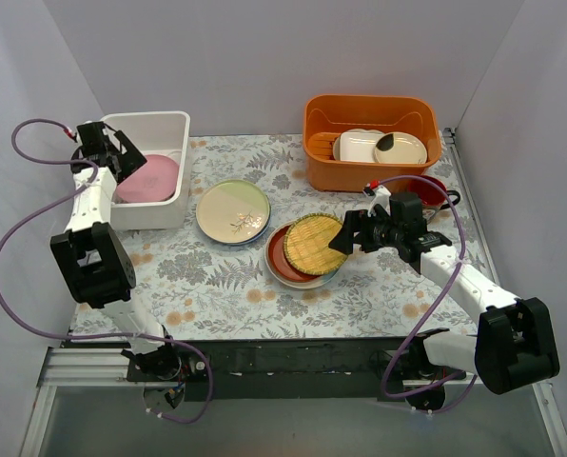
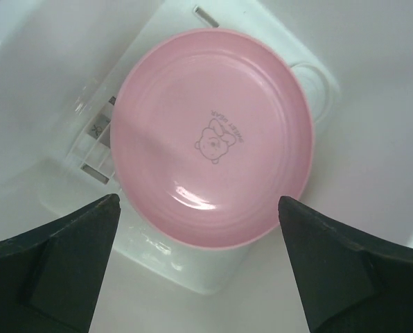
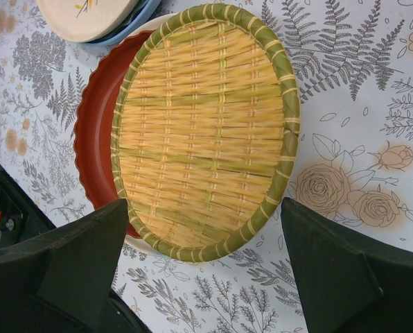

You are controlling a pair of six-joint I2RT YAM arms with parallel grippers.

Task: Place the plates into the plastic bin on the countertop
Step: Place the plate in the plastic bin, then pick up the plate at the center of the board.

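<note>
Left end effector (image 2: 198, 201) gapes over pink plate (image 2: 213, 104), seemingly resting in bin (image 1: 160, 119).

Bench (image 1: 217, 295): flat top, pale grey fern-leaf print with orange flowers. Clock positions read from the overhead view, 12 at the far edge.
- 10 o'clock: white bin (image 1: 160, 121), at the far left corner.
- 1 o'clock: orange tub (image 1: 360, 173).
- 3 o'clock: red mug (image 1: 434, 185), just beside the tub.
- Centre: blue plate (image 3: 127, 31), bottom of a stack.
- Centre, toward 4 o'clock: pale plate (image 3: 138, 244), only its rim showing under a red-brown plate (image 3: 95, 132); this stack is just beside the other.
</note>
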